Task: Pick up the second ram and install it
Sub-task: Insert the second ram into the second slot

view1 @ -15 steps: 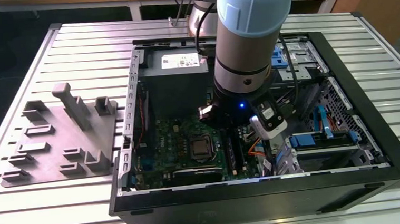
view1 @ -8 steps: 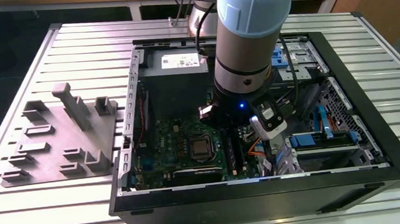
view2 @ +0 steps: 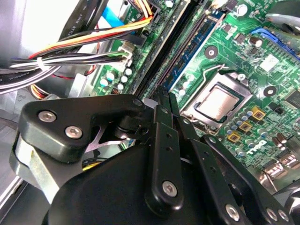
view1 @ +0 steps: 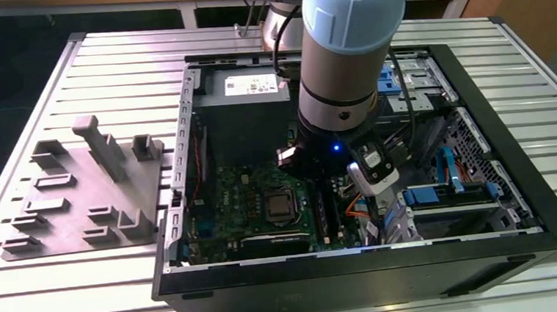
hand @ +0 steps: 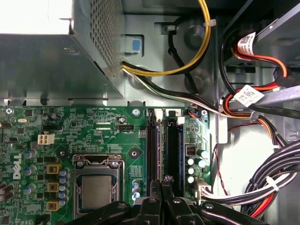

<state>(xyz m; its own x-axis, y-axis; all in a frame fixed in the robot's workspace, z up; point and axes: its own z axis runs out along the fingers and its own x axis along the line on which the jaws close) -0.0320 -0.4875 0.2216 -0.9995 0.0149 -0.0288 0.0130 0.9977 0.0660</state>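
The second ram (hand: pixel 161 145) seems to be the thin strip seen edge-on between the two black slot rails (hand: pixel 174 150) of the green motherboard (hand: pixel 93 126). The angle is poor, so I cannot tell whether it hangs above the rails or is already seated. Its long axis runs parallel to the rails, straight out from the gripper (hand: pixel 166 180). The gripper's fingers are drawn together and appear to pinch the stick's near end. The processor socket (hand: pixel 96 190) lies just beside this, inside the open computer case (view1: pixel 514 154).

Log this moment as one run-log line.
location: inside open PC case | gripper: at the memory slots, beside CPU socket | install state: cannot tell
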